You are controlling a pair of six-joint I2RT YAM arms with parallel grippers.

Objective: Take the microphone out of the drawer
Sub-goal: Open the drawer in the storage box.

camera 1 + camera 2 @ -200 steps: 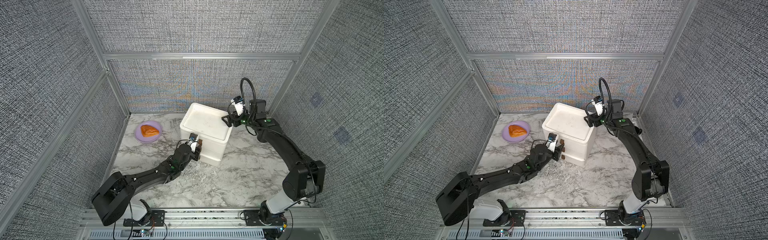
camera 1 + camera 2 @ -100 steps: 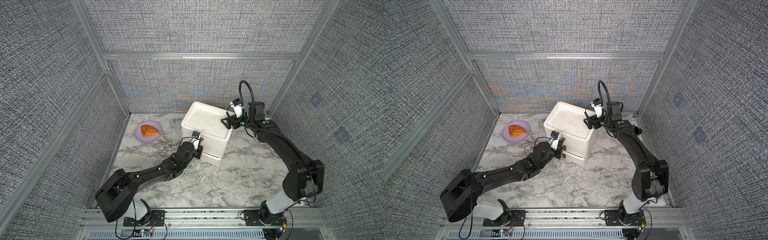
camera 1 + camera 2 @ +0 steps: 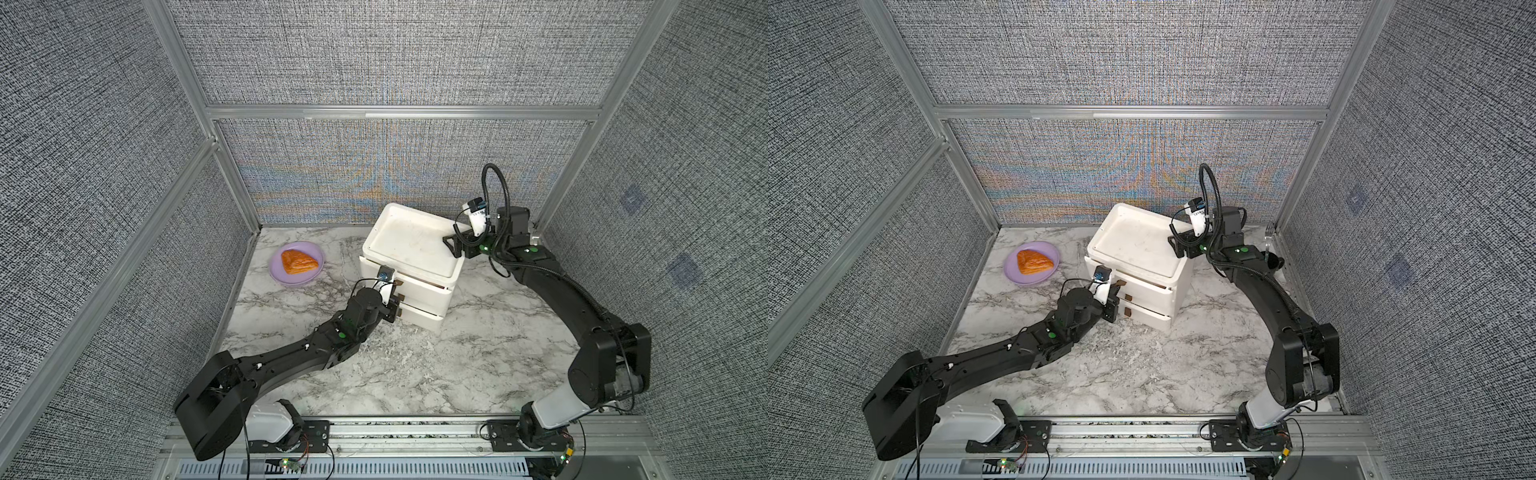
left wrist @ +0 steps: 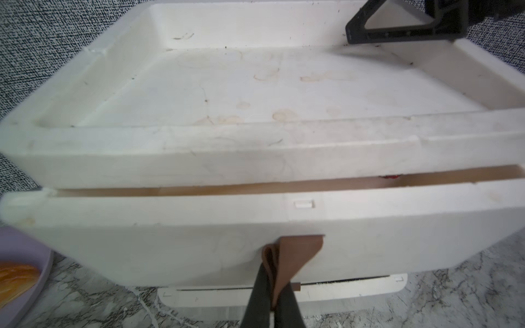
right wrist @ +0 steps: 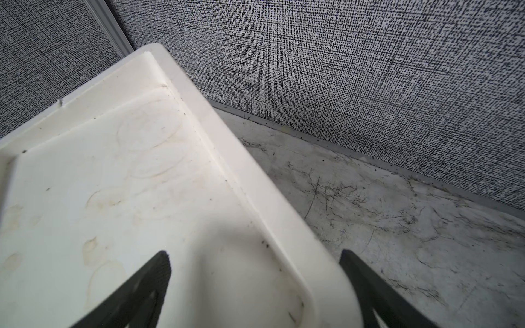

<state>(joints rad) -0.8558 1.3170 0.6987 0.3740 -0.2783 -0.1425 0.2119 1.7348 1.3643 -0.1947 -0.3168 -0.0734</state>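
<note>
Grey-veined white marble desk (image 3: 478,374) inside grey fabric walls. Near the back wall stands a white plastic drawer unit with a recessed, stained tray top (image 3: 411,245), set at an angle to the walls. The right fingers (image 5: 136,289) are spread wide astride its rear corner rim, one over the tray and one outside. They clamp nothing, and contact with the rim cannot be confirmed. The white upper drawer (image 4: 170,227) is only a crack open, showing a thin beige strip of its interior, and a second white drawer front (image 3: 419,318) below it looks shut. The microphone is not visible in any view and is presumably inside the upper drawer. Judgement: it is probably rigid, fairly light and round-bodied, so it may roll. It should be gripped across the barrel, not the head, once the drawer is pulled well out. What stands in the way is the overhanging tray top and the narrow gap. The unit looks light and may slide during the pull, so a brace at the rear corner seems sensible. A round lilac plate (image 3: 276,270) carrying a golden triangular pastry (image 3: 300,262) sits well apart towards the left wall, clear of the pull path. The left fingers (image 4: 257,295) are pinched tight on the brown leather pull tab (image 4: 298,250) of the upper drawer. A small red speck (image 4: 390,176) shows in the gap, but it cannot be identified.
</note>
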